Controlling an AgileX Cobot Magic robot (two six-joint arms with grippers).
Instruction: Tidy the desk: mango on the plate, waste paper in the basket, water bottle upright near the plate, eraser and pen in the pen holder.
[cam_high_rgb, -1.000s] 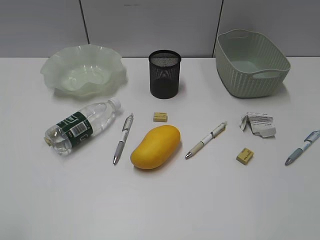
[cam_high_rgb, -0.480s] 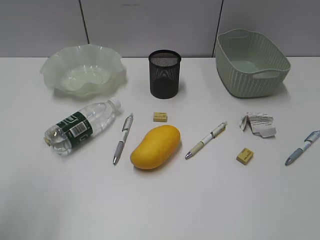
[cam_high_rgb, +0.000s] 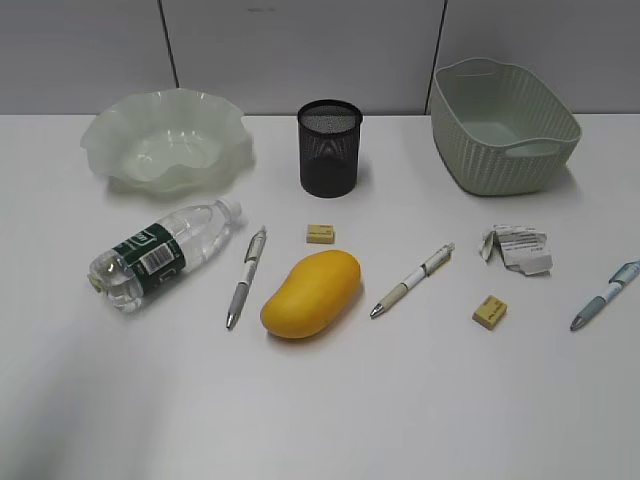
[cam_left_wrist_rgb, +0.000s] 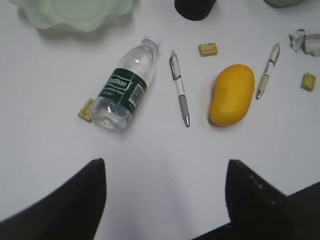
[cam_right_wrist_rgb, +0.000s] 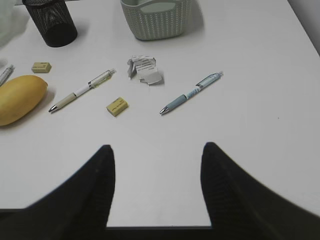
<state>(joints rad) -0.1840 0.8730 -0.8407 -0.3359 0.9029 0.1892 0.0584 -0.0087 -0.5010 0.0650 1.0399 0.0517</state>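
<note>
Desk (cam_high_rgb: 330, 420) layout, exterior view, clock directions taken from the mango (cam_high_rgb: 311, 293), which lies on its side at centre.

At 12 o'clock stands the pen holder (cam_high_rgb: 330, 147), upright, with a small eraser (cam_high_rgb: 320, 233) between it and the mango. At 10 o'clock, well apart, sits the plate (cam_high_rgb: 165, 138). At 9 o'clock lies the bottle (cam_high_rgb: 165, 253), on its side, cap pointing toward 1 o'clock; a grey-grip pen (cam_high_rgb: 246, 277) lies between bottle and mango. In my left wrist view a further eraser (cam_left_wrist_rgb: 86, 110) touches the bottle's base. At 3 o'clock lies a cream pen (cam_high_rgb: 411, 281), then a second eraser (cam_high_rgb: 489, 312) at 4 o'clock. The paper (cam_high_rgb: 517, 249) rests at 2 o'clock, near the basket (cam_high_rgb: 503, 125), which stands at the far right edge. A blue pen (cam_high_rgb: 605, 295) lies at the right margin.

My left gripper (cam_left_wrist_rgb: 165, 195) hangs wide open above bare desk, at 6 o'clock from the bottle. My right gripper (cam_right_wrist_rgb: 157, 192) hangs part open, holding nothing, at 6 o'clock from the paper.
</note>
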